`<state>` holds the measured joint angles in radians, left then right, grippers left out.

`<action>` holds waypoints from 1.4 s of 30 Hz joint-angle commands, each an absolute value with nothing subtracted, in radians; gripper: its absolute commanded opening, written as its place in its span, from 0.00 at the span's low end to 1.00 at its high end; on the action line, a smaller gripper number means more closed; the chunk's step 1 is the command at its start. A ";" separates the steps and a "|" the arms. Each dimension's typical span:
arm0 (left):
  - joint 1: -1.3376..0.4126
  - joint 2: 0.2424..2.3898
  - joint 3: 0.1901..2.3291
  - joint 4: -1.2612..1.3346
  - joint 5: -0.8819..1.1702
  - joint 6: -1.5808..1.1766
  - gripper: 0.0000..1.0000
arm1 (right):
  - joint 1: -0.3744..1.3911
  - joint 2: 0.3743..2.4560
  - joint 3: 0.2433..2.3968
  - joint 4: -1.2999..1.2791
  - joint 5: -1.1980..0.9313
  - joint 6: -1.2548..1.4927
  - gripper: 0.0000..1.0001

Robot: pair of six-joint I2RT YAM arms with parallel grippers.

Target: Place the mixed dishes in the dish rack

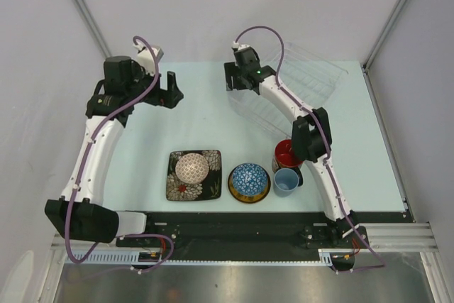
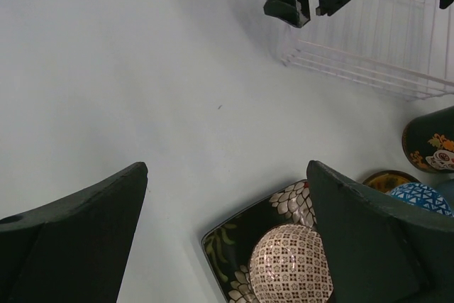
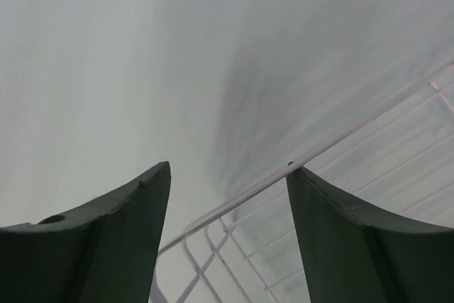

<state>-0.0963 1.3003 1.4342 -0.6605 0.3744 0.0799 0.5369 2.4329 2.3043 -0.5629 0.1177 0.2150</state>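
The clear dish rack [image 1: 312,76] stands at the back right. My right gripper [image 1: 237,81] hovers at the rack's left end, open, with the rack's rim wire [image 3: 355,129] running between its fingers and nothing held. Open and empty, my left gripper [image 1: 172,92] hangs over the table at the back left. In front lie the black square floral plate [image 1: 177,184] with the pinkish patterned bowl [image 1: 192,167] upside down on it, and the blue mosaic bowl [image 1: 249,179] on the yellow dark-rimmed plate [image 1: 249,197]. The red-inside cup [image 1: 284,152] and light blue cup [image 1: 286,181] stand beside them.
My right arm's forearm [image 1: 311,136] passes just to the right of the two cups. The left wrist view looks past its fingers [image 2: 92,232] down at the floral plate [image 2: 230,246], the patterned bowl [image 2: 291,264] and the rack [image 2: 376,54]. Grey walls enclose the table.
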 commanded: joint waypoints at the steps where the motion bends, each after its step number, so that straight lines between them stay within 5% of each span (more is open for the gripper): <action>1: -0.101 1.264 1.408 -0.646 0.439 0.068 1.00 | 0.545 2.439 2.451 -0.446 -0.053 0.265 0.73; 6: -0.118 1.273 1.325 -0.598 0.486 0.009 1.00 | 0.500 2.358 2.461 -0.433 -0.110 0.275 0.83; 17: -0.377 1.517 1.426 -0.497 0.368 -0.152 1.00 | 0.092 1.933 1.976 -0.385 -0.020 0.270 0.89; 34: -0.517 1.905 1.713 -0.594 0.339 -0.275 1.00 | -0.121 1.976 1.753 -0.403 0.153 0.249 0.82; 39: -0.525 1.928 1.715 -0.548 0.282 -0.305 1.00 | -0.147 1.990 1.737 -0.399 0.138 0.279 0.66; 42: -0.525 1.950 1.729 -0.505 0.242 -0.321 1.00 | -0.149 1.990 1.714 -0.396 0.138 0.275 0.66</action>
